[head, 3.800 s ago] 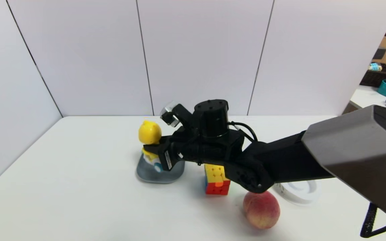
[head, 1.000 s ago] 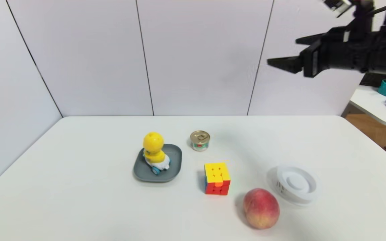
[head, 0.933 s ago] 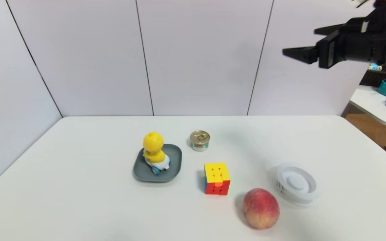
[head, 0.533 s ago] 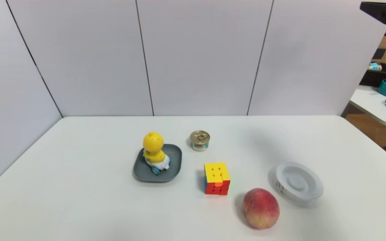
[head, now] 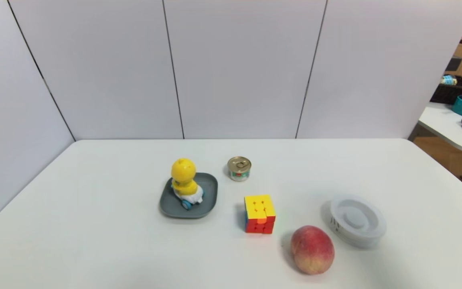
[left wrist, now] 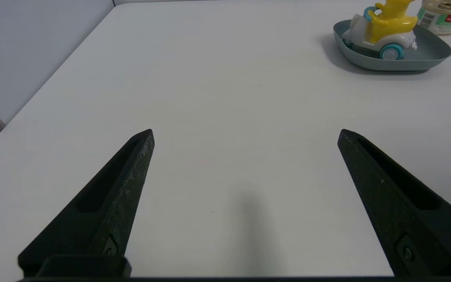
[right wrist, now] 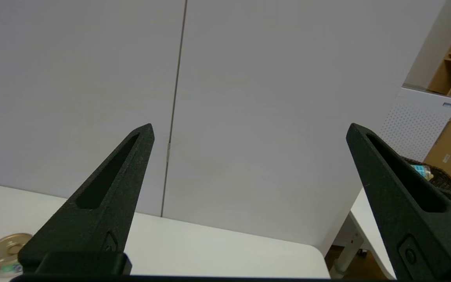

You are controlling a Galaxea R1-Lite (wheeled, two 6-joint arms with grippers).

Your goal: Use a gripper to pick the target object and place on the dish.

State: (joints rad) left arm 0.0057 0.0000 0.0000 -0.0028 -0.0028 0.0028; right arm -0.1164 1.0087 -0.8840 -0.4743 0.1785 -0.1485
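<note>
The yellow duck on its white scooter stands upright on the dark grey dish, left of the table's middle. The left wrist view shows the same duck resting in the dish, far from any finger. My left gripper hangs open low over bare table near the left side. My right gripper is open and empty, raised high and facing the back wall. Neither arm appears in the head view.
A small tin can sits just behind and right of the dish. A colourful puzzle cube, a red-yellow peach and a round white ringed container lie toward the front right. A second table stands at the far right.
My right arm let go of the duck on the dish, then rose up and away to the right until it left the head view. The duck has stayed put.
</note>
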